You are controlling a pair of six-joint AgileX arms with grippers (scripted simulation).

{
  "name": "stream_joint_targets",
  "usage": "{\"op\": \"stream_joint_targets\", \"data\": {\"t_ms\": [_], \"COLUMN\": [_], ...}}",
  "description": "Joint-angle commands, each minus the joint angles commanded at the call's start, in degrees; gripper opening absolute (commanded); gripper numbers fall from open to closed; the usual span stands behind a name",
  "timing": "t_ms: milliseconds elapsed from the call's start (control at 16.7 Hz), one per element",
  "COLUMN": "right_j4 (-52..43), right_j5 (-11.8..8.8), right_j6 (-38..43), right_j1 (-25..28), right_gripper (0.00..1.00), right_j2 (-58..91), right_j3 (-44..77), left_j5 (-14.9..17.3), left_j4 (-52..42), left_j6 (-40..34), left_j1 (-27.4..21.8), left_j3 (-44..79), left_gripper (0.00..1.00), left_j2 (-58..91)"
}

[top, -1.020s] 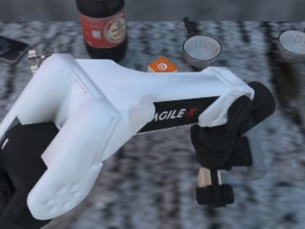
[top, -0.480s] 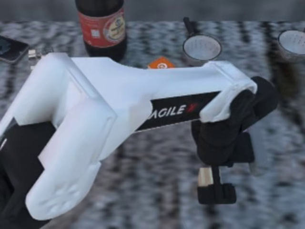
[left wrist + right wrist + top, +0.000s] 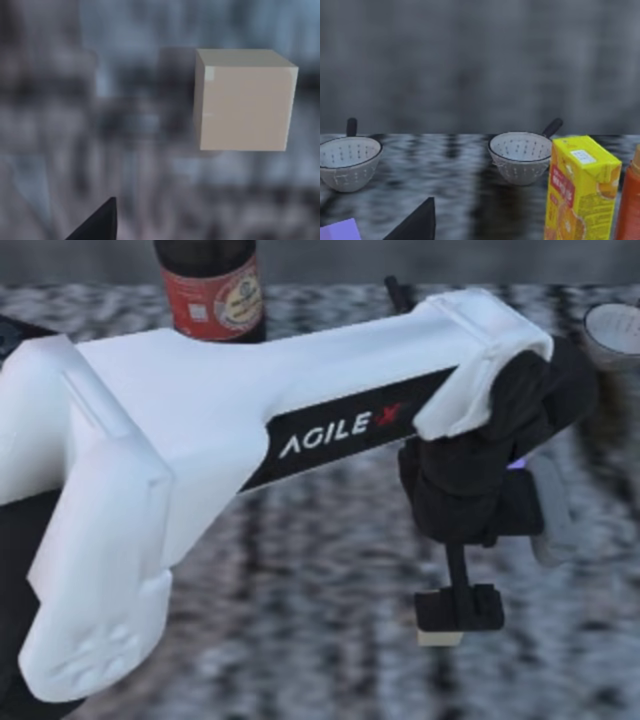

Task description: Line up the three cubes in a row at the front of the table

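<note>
Cream and plain-faced, the small cube (image 3: 440, 638) sits toward the front of the worktop (image 3: 300, 620), right of centre, directly under the left gripper (image 3: 459, 610). In the top view only a sliver of it shows below the black fingers. The left wrist view shows the whole block, with flat faces, crisp edges and a dull matte finish, and the streaked worktop blurred behind it. I cannot tell from these pictures whether the left gripper's fingers are closed on the cube or standing open around it.

It looks rigid and light, probably not fragile, and the matte skin should give decent friction. The sensible hold is across two opposite flat faces, centred, so it does not twist out at a corner.

A corner of the lavender-blue cube (image 3: 339, 231) shows in the right wrist view, close to the right gripper (image 3: 415, 224), which is parked out of the top view; its fingers cannot be judged either. A trace of lavender-blue also shows beside the left arm's wrist in the top view. Being larger, that one needs a wider opening. The purple cube is not visible.
</note>
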Motion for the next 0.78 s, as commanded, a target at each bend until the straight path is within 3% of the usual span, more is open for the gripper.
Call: {"op": "stream_joint_targets", "data": {"t_ms": [180,360,540,780], "right_j4": [0.0,0.0,0.0,0.0], "right_j5": [0.0,0.0,0.0,0.0], "right_j6": [0.0,0.0,0.0,0.0], "right_j1": [0.0,0.0,0.0,0.0], "right_gripper": [1.0,1.0,1.0,1.0], "right_j2": [0.0,0.0,0.0,0.0], "right_j3": [0.0,0.0,0.0,0.0], "left_j5": [0.0,-0.1,-0.3,-0.4], "left_j4": [0.2,1.3,3.6,7.1], "left_j6": [0.0,1.2,3.2,7.0], "left_j1": [-0.2,3.7,12.5,29.6], "left_j3": [-0.2,-3.1,-9.4,-20.9], "left_gripper": [1.0,1.0,1.0,1.0], "left_j2": [0.1,-1.9,-6.0,-12.9]}}
